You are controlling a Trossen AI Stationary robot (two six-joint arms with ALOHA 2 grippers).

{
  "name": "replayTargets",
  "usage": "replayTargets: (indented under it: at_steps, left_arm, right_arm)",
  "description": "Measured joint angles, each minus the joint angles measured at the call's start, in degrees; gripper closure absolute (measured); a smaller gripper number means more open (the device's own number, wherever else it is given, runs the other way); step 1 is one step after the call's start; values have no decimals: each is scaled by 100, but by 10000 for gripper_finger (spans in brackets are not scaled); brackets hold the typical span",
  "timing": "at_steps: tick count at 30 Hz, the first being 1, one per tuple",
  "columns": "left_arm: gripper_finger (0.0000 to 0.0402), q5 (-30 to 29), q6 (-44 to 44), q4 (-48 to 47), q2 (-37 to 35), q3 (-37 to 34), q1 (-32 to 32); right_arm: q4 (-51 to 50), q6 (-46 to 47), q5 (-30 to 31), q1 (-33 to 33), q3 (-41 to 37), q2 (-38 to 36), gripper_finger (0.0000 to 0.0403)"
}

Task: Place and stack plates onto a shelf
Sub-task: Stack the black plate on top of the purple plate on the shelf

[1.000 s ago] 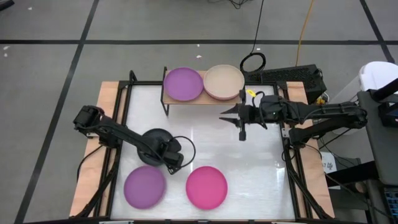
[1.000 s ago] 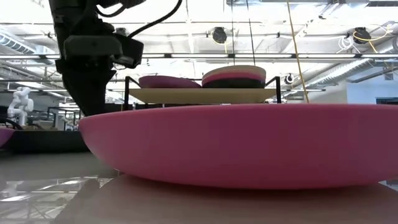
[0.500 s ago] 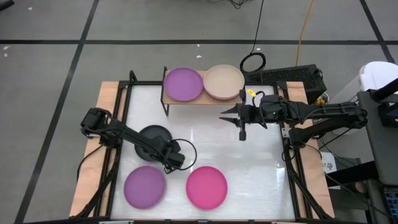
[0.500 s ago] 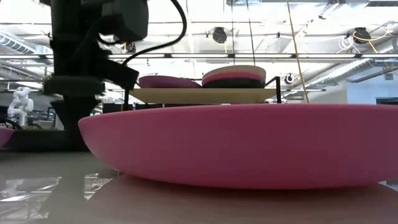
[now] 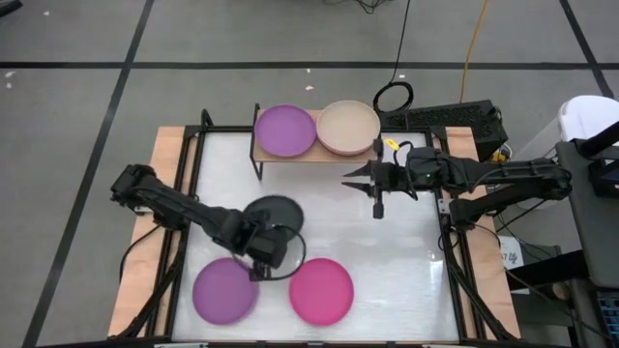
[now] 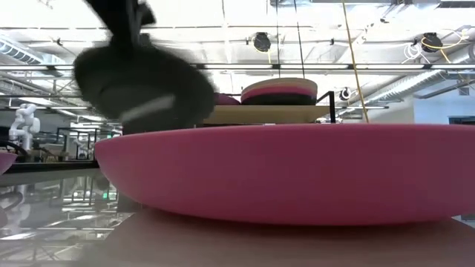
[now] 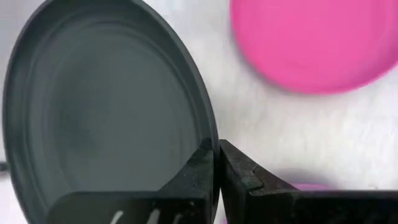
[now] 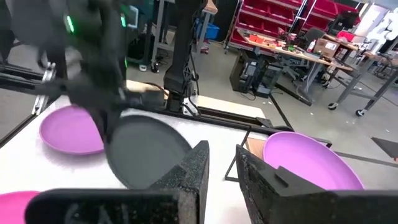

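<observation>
My left gripper (image 5: pixel 263 253) is shut on a dark grey plate (image 5: pixel 276 215), which hangs in the air over the table's near middle; it shows blurred in the low view (image 6: pixel 141 81). A purple plate (image 5: pixel 224 290) and a magenta plate (image 5: pixel 321 290) lie flat on the table near the front edge. The shelf (image 5: pixel 314 153) stands at the far side and bears a purple plate (image 5: pixel 285 130) and a stack topped by a beige plate (image 5: pixel 348 128). My right gripper (image 5: pixel 353 177) hovers right of the shelf, open and holding nothing. My left gripper pinches the dark grey plate's rim (image 7: pixel 208 134) at its near side, one finger (image 7: pixel 196 174) on the hollow face and the other (image 7: pixel 242 177) on the underside. The fingers reach from the table's near side. The plate is lifted clear and tilted.
The white tabletop (image 5: pixel 406 251) is bare between the shelf and the two near plates. A black frame rail (image 5: pixel 455 271) runs along the table's right side. A cable loop (image 5: pixel 394 97) lies on the floor behind the shelf.
My left gripper has shut on the dark grey plate's rim and raised it. The plate, flat on the table a second ago, is now lifted clear, tilted, and shifted toward the table's right.
</observation>
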Motion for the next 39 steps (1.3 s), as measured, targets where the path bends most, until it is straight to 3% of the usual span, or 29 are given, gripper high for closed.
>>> replayTargets:
  at_steps: [3,7,10,18,25,33,39]
  left_arm:
    - [392,-950,231,-849,-31,718,-160]
    - [392,-2729,938,-1670,-34,1401,-108]
    - [392,-3173,2021,-1624,-29,1582,234]
    - [381,-2829,3997,-826,-19,1621,2041]
    - [375,-1355,4355,-420,-18,1621,3456]
    - [372,-583,4332,-324,-19,1621,3817]
    - [339,-543,4475,-129,65,1618,3769]
  right_arm:
    - [18,0,1,-1,0,-55,337]
    - [25,-2,-1,-1,0,-125,337]
    - [84,2,-1,-1,0,-144,337]
    - [88,2,-1,1,0,-152,337]
    - [86,-6,-1,1,0,-152,337]
    - [84,-34,-3,1,0,-152,337]
    - [82,-12,-5,1,0,-152,337]
